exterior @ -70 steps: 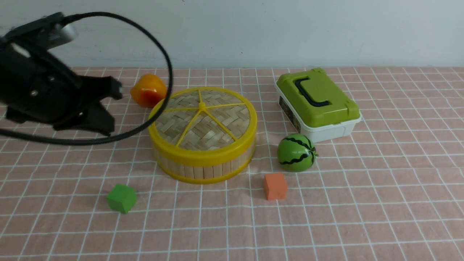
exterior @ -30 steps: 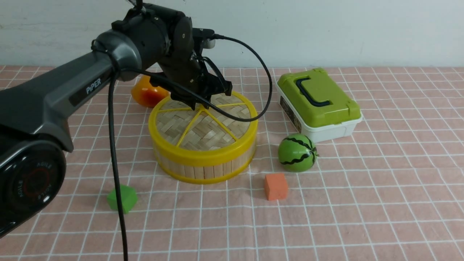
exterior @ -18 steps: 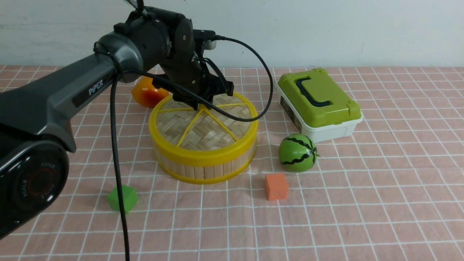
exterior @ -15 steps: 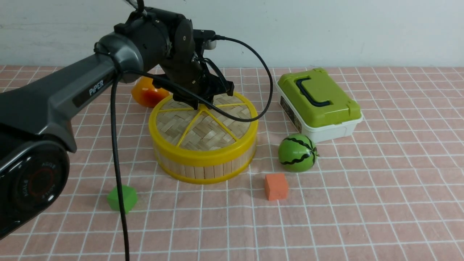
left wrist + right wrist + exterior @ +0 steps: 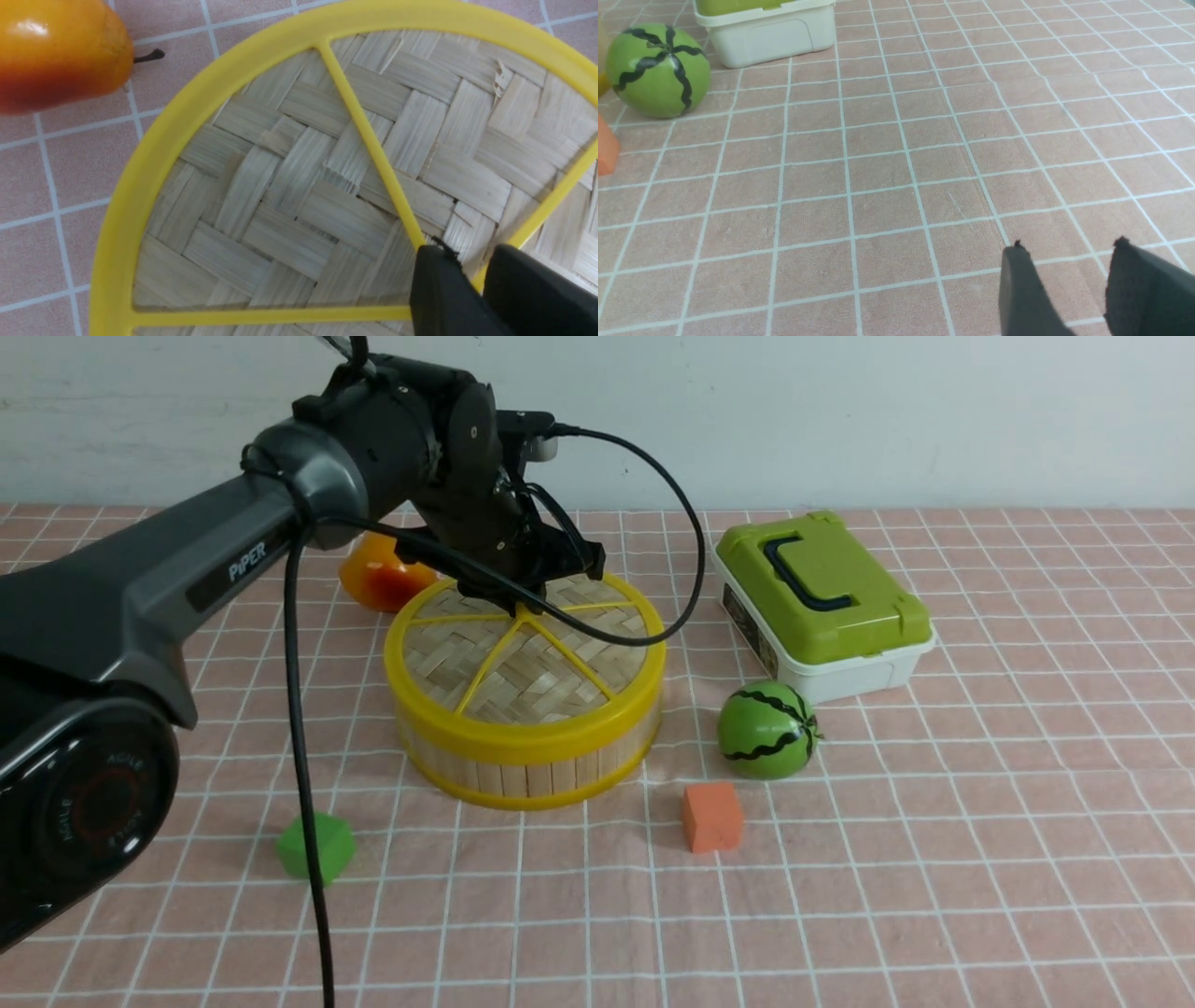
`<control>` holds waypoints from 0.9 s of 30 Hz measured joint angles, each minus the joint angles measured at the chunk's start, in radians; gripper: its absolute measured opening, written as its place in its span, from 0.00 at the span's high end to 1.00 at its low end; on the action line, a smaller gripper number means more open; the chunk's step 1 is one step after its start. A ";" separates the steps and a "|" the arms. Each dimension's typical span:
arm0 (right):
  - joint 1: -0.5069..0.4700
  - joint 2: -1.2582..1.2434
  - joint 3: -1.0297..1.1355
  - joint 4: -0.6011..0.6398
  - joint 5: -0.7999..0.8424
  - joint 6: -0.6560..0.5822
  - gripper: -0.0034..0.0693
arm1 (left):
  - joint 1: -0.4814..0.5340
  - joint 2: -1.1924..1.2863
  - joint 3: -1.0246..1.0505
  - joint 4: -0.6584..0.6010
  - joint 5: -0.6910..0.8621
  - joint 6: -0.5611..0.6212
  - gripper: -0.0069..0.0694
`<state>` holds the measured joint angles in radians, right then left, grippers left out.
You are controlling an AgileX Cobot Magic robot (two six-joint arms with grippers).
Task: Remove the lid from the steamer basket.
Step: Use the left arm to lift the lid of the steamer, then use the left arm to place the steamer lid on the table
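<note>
Since the right claw [image 5: 1069, 242] is seen open and empty over bare worktop [image 5: 840, 915] on the near side, the step is left to the left claw [image 5: 469, 254]. The lid [image 5: 523, 653] lies flat on the basket [image 5: 523, 770], mid-worktop. The left claw is planted on the lid's hub, its fingers set close with the yellow hub pinched between them.

The hold is judged narrow and central, so a straight, level lift is advised. If the disc is tilted, its rim may catch on the basket wall and the basket may be dragged up with it. The pinch should be proved firm before any rise, since smooth plastic can slip. A bare patch should be chosen for setting down, away from the green block [image 5: 316, 845], the orange block [image 5: 711, 816] and the melon [image 5: 767, 729].

The two blocks, nearest, are matte cubes. The melon is a glossy striped ball, judged likely to roll if nudged. The basket wall is made of upright bamboo slats between yellow hoops. The lid is a woven bamboo disc held in a thick yellow rim with thin spokes. Farther back a hard, smooth white box [image 5: 845, 677] with a green top and dark handle is seen. A glossy orange pear [image 5: 378, 579] lies just beside the basket's far left, not touching it.
</note>
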<state>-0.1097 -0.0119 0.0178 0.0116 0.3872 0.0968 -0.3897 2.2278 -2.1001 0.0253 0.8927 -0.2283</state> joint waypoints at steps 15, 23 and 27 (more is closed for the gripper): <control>0.000 0.000 0.000 0.000 0.000 0.000 0.62 | -0.001 -0.135 -0.225 0.118 0.208 0.015 0.77; 0.000 0.000 0.000 0.000 0.000 0.000 0.62 | 0.059 -0.227 -0.230 0.267 0.295 0.019 0.77; 0.000 0.000 0.000 0.000 0.000 0.000 0.62 | 0.178 -0.233 -0.192 0.221 0.315 0.019 0.77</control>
<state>-0.1097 -0.0119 0.0178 0.0116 0.3872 0.0968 -0.2116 1.9948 -2.2922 0.2462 1.2073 -0.2097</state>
